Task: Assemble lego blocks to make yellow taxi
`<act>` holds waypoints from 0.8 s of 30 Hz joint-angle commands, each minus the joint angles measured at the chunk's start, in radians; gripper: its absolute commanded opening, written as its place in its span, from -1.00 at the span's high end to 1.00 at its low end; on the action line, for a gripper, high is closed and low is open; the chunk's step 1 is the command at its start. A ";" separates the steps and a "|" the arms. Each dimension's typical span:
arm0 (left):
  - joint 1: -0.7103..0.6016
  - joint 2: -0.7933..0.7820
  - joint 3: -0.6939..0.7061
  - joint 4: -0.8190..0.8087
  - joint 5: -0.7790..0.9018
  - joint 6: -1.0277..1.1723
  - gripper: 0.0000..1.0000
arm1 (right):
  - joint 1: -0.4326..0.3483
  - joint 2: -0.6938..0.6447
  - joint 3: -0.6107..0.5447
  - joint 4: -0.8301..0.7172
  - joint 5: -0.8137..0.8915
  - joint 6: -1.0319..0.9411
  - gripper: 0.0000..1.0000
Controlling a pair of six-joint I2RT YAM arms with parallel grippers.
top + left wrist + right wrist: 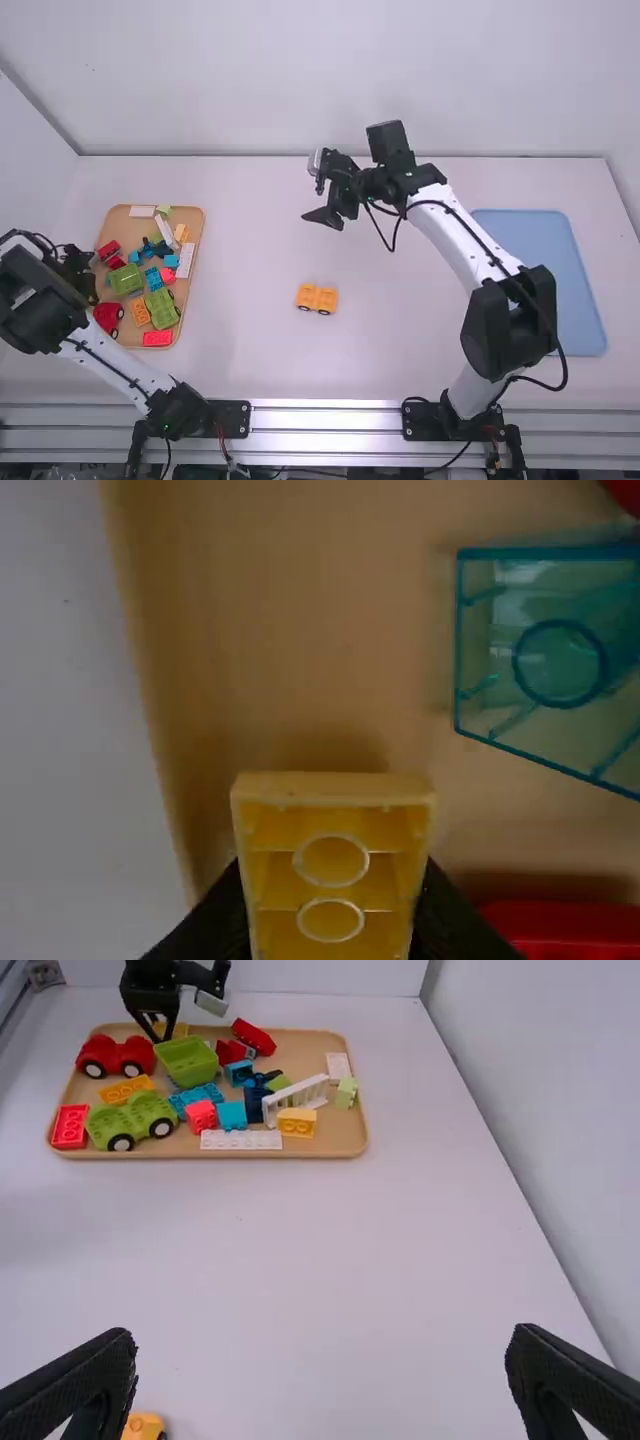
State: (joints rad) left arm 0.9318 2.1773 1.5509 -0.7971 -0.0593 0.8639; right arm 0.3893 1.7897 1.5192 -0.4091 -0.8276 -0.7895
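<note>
At the tray's (121,228) left edge: left gripper (332,905), fingers drawn in on the two sides of a yellow block (333,825). Block's hollow underside faces the wrist camera, two round tubes in a row; grip reads as firm, though the fingertips are dark there and the exact contact is hard to make out.

Wheeled yellow base (316,298) stands alone on the white table (255,360), upright, well apart from the tray. Bearing from the left gripper: off to the robot's right, across the whole tray, and slightly nearer the arm bases. Base's long axis runs roughly side to side, a slight slant to it, so nearly along that same line of travel.

Right gripper (322,1345) is the nearer of the two, out beyond the base from the robot's side, fingers wide apart with nothing between them. Nearer, but empty; the block is with the far arm.

Judgement: one part of the taxi is in the grip, no join made. Next step probably a carry rightward by the left arm, clear of the loose bricks, then a turn to bring the hollow side down over the base's studs. Risk: wheels rolling under an off-centre press; right gripper could steady the base.
</note>
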 commanded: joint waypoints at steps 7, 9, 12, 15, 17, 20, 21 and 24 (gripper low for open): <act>-0.031 -0.001 0.131 -0.148 0.039 -0.082 0.65 | -0.005 -0.017 0.019 0.006 -0.010 -0.001 -0.97; -0.047 -0.009 0.203 -0.233 0.104 -0.082 0.74 | -0.005 -0.017 0.019 0.011 -0.009 -0.001 -0.97; -0.077 -0.026 0.311 -0.349 0.204 -0.080 0.73 | -0.005 -0.017 0.019 0.013 -0.009 -0.002 -0.97; -0.111 -0.058 0.361 -0.413 0.272 -0.059 0.92 | -0.005 -0.017 0.019 0.017 -0.008 -0.001 -0.97; -0.166 -0.109 0.374 -0.434 0.362 -0.006 0.95 | -0.005 -0.017 0.019 0.029 -0.009 0.000 -0.97; -0.238 -0.170 0.373 -0.415 0.447 0.030 0.95 | -0.005 -0.017 0.019 0.047 -0.009 0.007 -0.97; -0.265 -0.194 0.373 -0.412 0.471 0.048 0.95 | -0.005 -0.017 0.019 0.050 -0.009 0.007 -0.97; -0.359 -0.257 0.372 -0.393 0.516 0.054 0.95 | -0.005 -0.017 0.019 0.058 -0.009 0.007 -0.97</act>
State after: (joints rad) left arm 0.6285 1.9945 1.9049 -1.1835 0.3470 0.8829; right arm 0.3862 1.7897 1.5192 -0.3538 -0.8280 -0.7895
